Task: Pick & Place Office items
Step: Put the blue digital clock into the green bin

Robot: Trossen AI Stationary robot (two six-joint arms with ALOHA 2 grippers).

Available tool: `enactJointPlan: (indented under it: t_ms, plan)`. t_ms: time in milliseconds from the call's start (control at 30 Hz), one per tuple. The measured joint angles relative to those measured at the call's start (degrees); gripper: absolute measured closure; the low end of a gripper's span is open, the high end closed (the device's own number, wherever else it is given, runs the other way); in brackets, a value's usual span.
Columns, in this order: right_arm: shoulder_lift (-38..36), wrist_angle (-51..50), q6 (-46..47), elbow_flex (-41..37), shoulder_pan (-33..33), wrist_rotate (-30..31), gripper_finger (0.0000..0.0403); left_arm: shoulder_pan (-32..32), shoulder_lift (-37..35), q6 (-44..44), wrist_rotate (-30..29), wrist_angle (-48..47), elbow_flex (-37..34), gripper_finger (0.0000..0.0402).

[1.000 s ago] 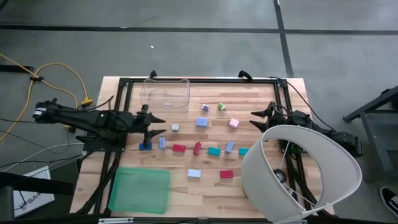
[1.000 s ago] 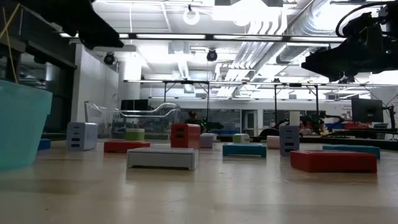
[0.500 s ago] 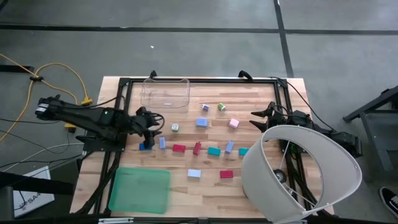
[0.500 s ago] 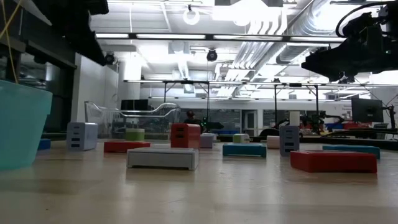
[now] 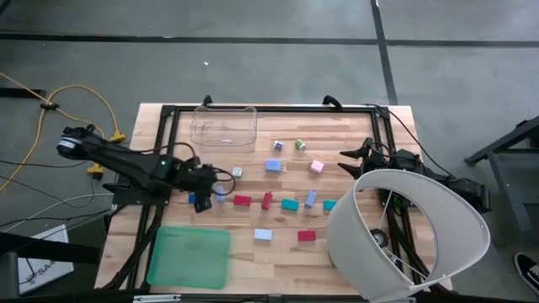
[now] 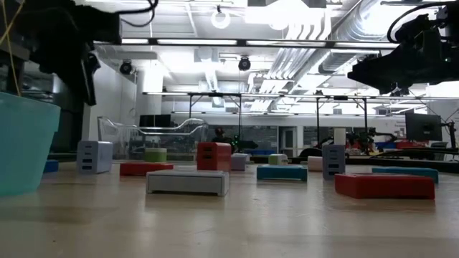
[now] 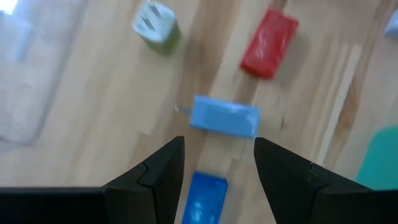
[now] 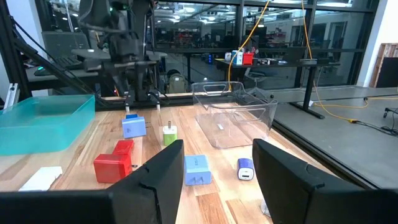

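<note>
Several small office items lie on the wooden table (image 5: 354, 122). Among them are a dark blue block (image 5: 200, 200), a light blue block (image 5: 220, 192), two red blocks (image 5: 242, 200), a teal one (image 5: 290, 204) and a pink one (image 5: 317, 167). My left gripper (image 5: 210, 187) hangs open above the table, tipped steeply down. In its wrist view the dark blue block (image 7: 205, 196) shows between its fingers (image 7: 219, 146), with the light blue block (image 7: 224, 117) just beyond. My right gripper (image 5: 347, 160) waits open and level at the table's right, holding nothing (image 8: 214, 180).
A clear plastic bin (image 5: 224, 126) stands at the far edge, and a flat green tray (image 5: 189, 257) lies at the near left. A big white ring-shaped shade (image 5: 404, 236) covers the near right corner. A white-green piece (image 7: 155, 26) and a red block (image 7: 269, 43) lie beyond the left gripper.
My left gripper has sunk and shifted slightly toward the table's near edge. It has tipped from nearly level to steeply downward over the two blue blocks. Its finger gap looks the same. No block has moved.
</note>
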Motion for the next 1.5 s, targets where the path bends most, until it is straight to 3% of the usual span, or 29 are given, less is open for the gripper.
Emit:
enactJointPlan:
  t_ms: [167,667,1000,1267,1500]
  plan:
    - [0.0,0.0,0.0,0.0,0.0,0.0,0.0224,0.0,2.1,0.0,4.4,-2.1,0.0,0.0215]
    - [0.0,0.0,0.0,0.0,0.0,0.0,0.0224,-0.5,2.9,-2.2,5.8,-7.8,-0.2,0.0215]
    - [0.0,0.0,0.0,0.0,0.0,0.0,0.0224,-4.8,8.2,4.6,7.1,-7.7,-0.2,0.0215]
    - [0.0,0.0,0.0,0.0,0.0,0.0,0.0224,-4.8,14.4,3.2,7.5,-6.0,-0.3,0.0215]
    - [0.0,0.0,0.0,0.0,0.0,0.0,0.0224,-4.0,15.4,0.4,7.7,-5.8,-0.3,0.0178]
